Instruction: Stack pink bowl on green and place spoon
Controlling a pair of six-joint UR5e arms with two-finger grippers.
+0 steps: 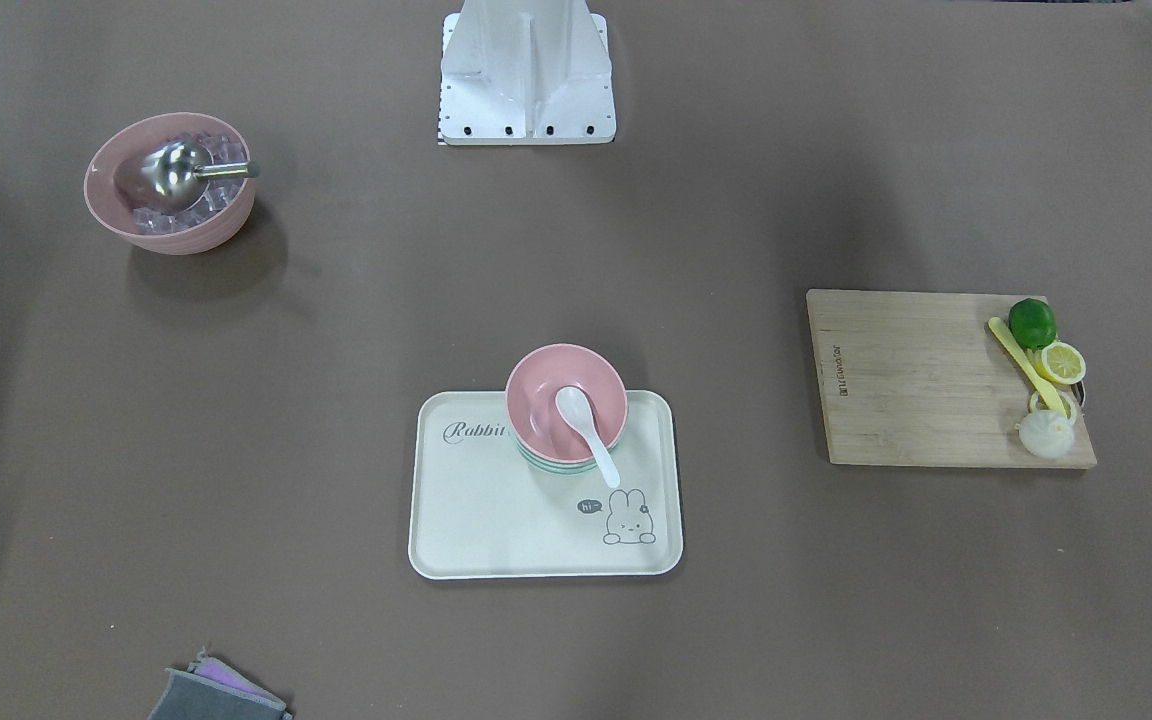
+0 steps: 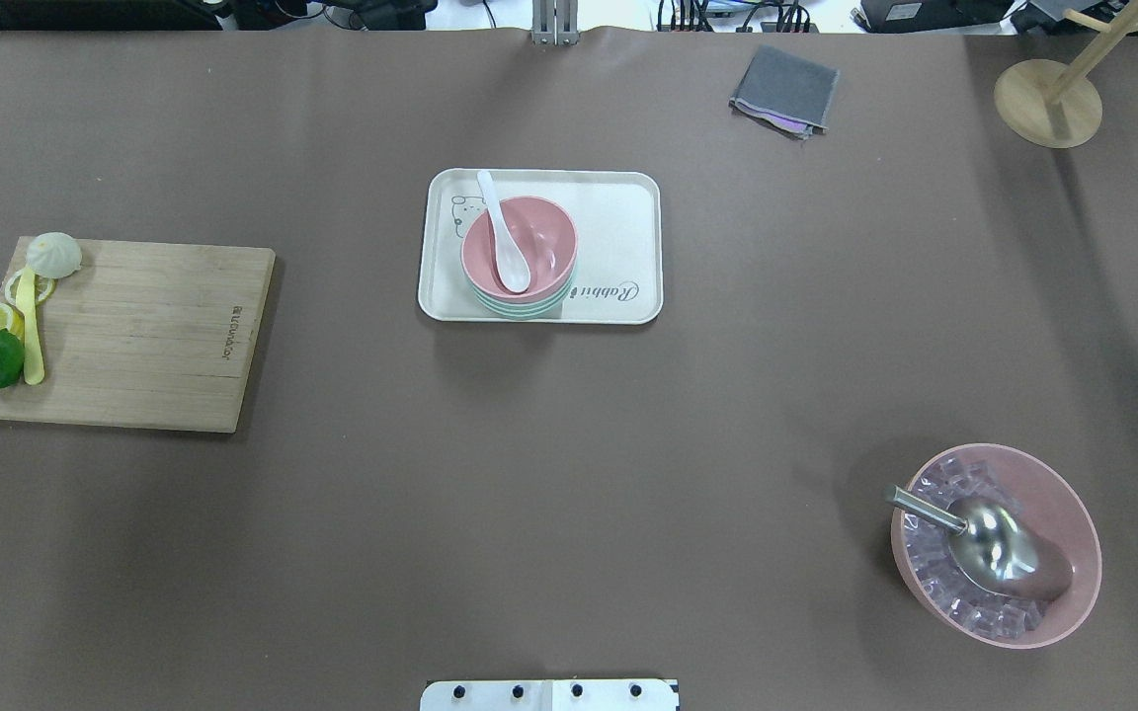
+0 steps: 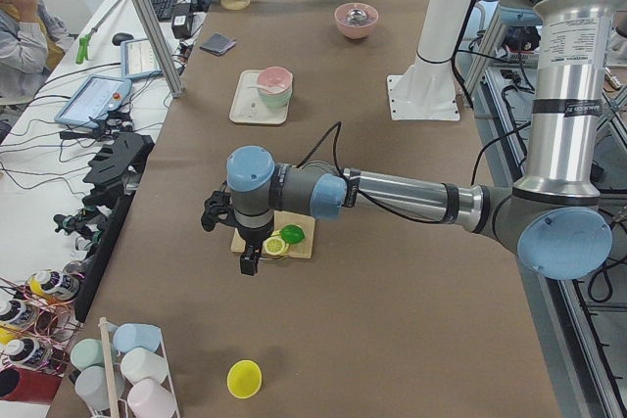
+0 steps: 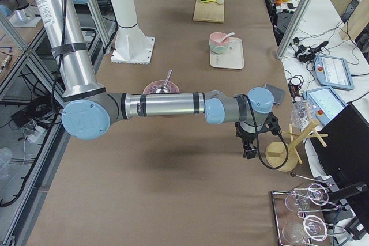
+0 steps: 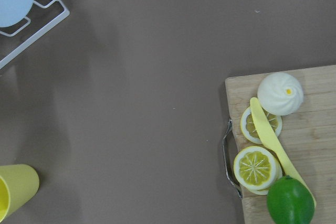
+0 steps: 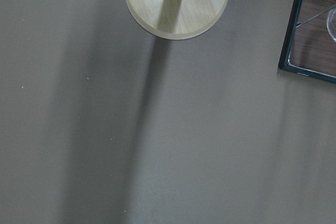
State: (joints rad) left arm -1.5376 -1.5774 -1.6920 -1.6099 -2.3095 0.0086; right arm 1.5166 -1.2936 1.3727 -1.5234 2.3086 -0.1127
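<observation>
A pink bowl [image 1: 539, 398] sits nested on a green bowl [image 1: 554, 466] on the cream rabbit tray [image 1: 496, 520] at the table's middle. A white spoon [image 1: 586, 430] lies in the pink bowl, its handle over the rim. The overhead view shows the same stack [image 2: 541, 240], the green bowl's rim [image 2: 520, 308] and the spoon [image 2: 502, 237]. My left gripper [image 3: 250, 259] hangs over the table's left end beside the cutting board. My right gripper [image 4: 249, 152] hangs over the right end by a wooden stand. Both show only in the side views, so I cannot tell whether they are open or shut.
A second pink bowl [image 2: 994, 543] with ice cubes and a metal scoop stands at the right. A wooden cutting board [image 2: 134, 336] with a lime, lemon slices, a yellow knife and a bun lies at the left. A grey cloth [image 2: 784, 89] and a wooden stand [image 2: 1048, 99] are at the far side.
</observation>
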